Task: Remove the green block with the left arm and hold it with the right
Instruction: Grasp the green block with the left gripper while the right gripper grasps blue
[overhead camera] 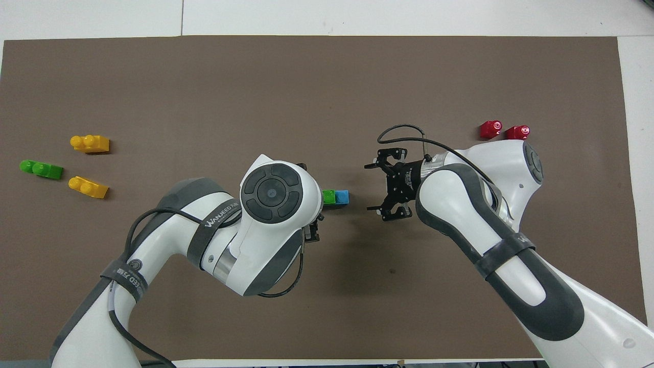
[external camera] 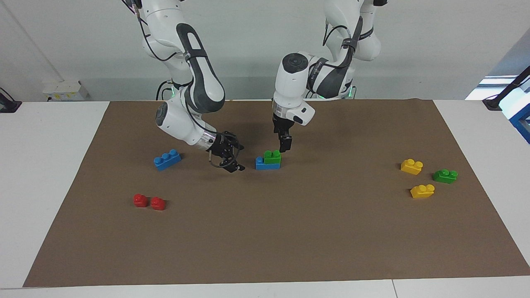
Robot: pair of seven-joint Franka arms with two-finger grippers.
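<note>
The green block (external camera: pixel 272 157) (overhead camera: pixel 328 196) sits stacked on one end of a blue brick (external camera: pixel 267 164) (overhead camera: pixel 342 197) in the middle of the brown mat. My left gripper (external camera: pixel 285 145) points straight down, open, well above the green block's end toward the left arm; it touches nothing. In the overhead view the left wrist covers most of that gripper and part of the block. My right gripper (external camera: pixel 232 159) (overhead camera: pixel 369 187) is tilted sideways, low over the mat beside the blue brick on the right arm's end, open and empty, with a gap to the brick.
A loose blue brick (external camera: pixel 167 159) and two red pieces (external camera: pixel 149 201) (overhead camera: pixel 504 130) lie toward the right arm's end. Two yellow bricks (external camera: pixel 411 166) (external camera: pixel 422 191) and a darker green brick (external camera: pixel 445 176) (overhead camera: pixel 41 168) lie toward the left arm's end.
</note>
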